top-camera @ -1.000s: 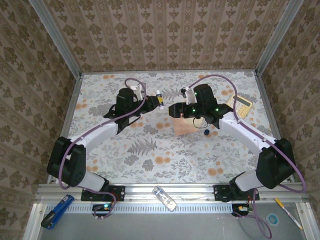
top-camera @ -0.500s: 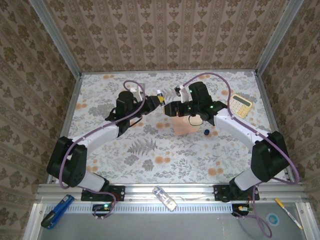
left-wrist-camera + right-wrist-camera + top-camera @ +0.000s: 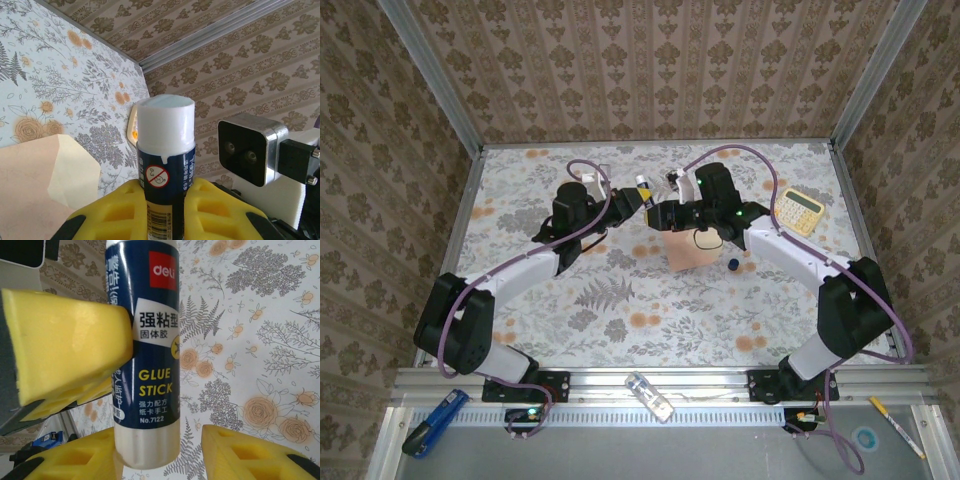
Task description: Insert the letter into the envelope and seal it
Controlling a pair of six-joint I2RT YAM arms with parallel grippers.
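Glue stick [image 3: 165,145] clamped in left gripper [image 3: 165,215], right gripper [image 3: 160,457] part-open astride its white base, gap on one side, envelope [image 3: 688,252] flat beneath, flap open, well off every table [image 3: 620,330] edge.

The table [image 3: 620,320] was covered with a pale floral cloth of grey ferns and orange blooms, enclosed on three sides by walls [image 3: 650,60] in brown striped damask paper, with metal posts [image 3: 430,75] at the far corners, under even light.
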